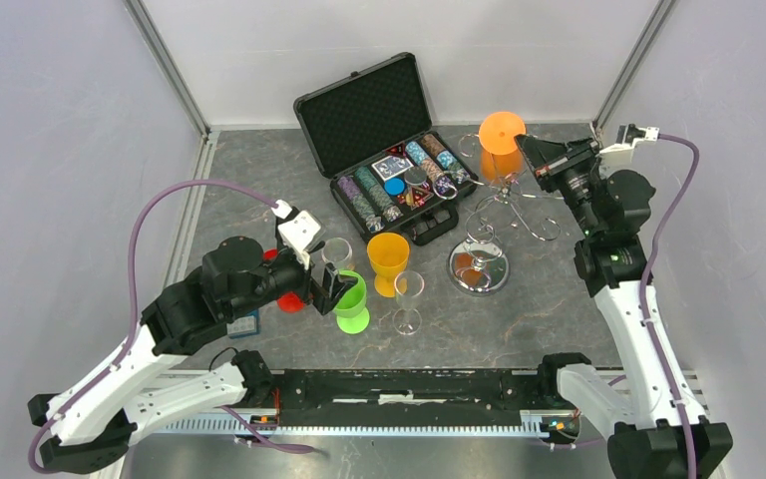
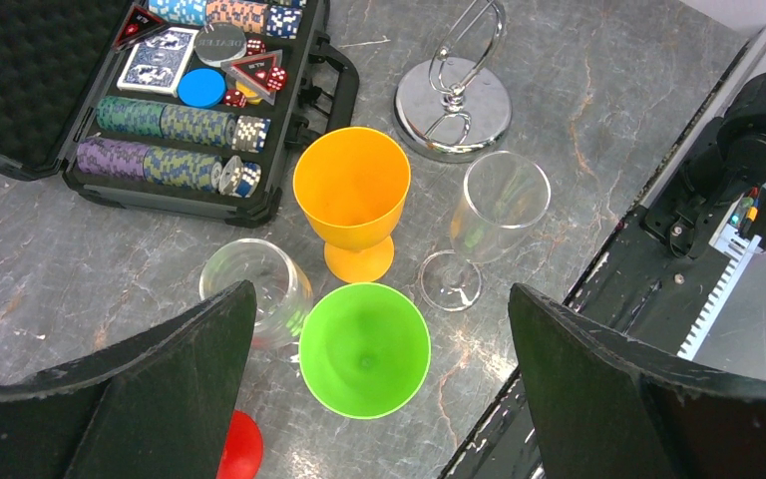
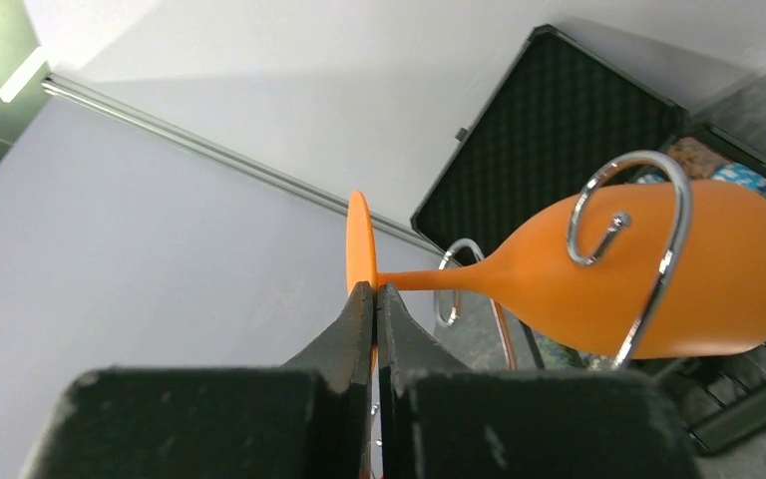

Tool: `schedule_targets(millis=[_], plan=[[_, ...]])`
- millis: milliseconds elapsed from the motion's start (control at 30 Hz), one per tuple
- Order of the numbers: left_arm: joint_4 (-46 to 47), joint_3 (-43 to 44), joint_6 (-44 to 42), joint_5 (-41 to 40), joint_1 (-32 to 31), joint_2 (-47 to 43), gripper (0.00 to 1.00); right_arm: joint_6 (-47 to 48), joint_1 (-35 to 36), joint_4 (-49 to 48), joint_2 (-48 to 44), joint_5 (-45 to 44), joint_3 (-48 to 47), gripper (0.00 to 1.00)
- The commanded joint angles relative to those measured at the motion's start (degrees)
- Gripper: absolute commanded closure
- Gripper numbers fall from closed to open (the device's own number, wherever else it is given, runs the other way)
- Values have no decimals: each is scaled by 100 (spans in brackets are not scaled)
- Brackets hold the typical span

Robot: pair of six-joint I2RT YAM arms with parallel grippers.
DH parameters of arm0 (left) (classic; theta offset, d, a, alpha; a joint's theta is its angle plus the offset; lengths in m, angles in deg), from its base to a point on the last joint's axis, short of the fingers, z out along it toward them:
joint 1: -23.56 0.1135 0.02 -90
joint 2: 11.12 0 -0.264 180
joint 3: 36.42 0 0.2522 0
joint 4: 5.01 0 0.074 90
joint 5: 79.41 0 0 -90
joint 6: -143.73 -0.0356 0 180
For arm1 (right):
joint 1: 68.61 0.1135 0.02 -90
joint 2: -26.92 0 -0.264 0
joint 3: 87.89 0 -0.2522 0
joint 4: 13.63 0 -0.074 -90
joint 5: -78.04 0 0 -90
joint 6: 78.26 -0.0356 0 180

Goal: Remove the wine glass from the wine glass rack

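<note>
An orange wine glass point(image 1: 502, 133) hangs foot-up beside the upper arms of the chrome wine glass rack point(image 1: 478, 267). My right gripper point(image 3: 375, 289) is shut on the thin edge of its round foot. In the right wrist view a curled hook point(image 3: 685, 215) of the rack crosses in front of the orange bowl point(image 3: 718, 299). I cannot tell whether the stem still rests in a hook arm. My left gripper point(image 2: 381, 291) stands wide open above a green glass point(image 2: 364, 349), holding nothing.
An open black chip case point(image 1: 379, 140) lies at the back. A yellow goblet point(image 1: 388, 257), a clear stemmed glass point(image 1: 408, 294), a clear tumbler point(image 2: 254, 284) and a red piece point(image 2: 241, 449) stand around the green glass. The rack's mirrored base point(image 2: 454, 120) sits just right of them.
</note>
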Motion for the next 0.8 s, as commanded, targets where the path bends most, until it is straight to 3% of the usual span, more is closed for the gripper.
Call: schedule_targets(millis=[0,533,767], plan=[[330,11,-163,-92,-36,-75,0,-338,-6,-1114,88,362,-11,100],[662,-28,160,-211,-36,-50,0,136,-2,-2854,772,327,143,100],[1557,-270,1163,-684,-36,-53,0,-467,-1,-4458,1237,929,177,100]])
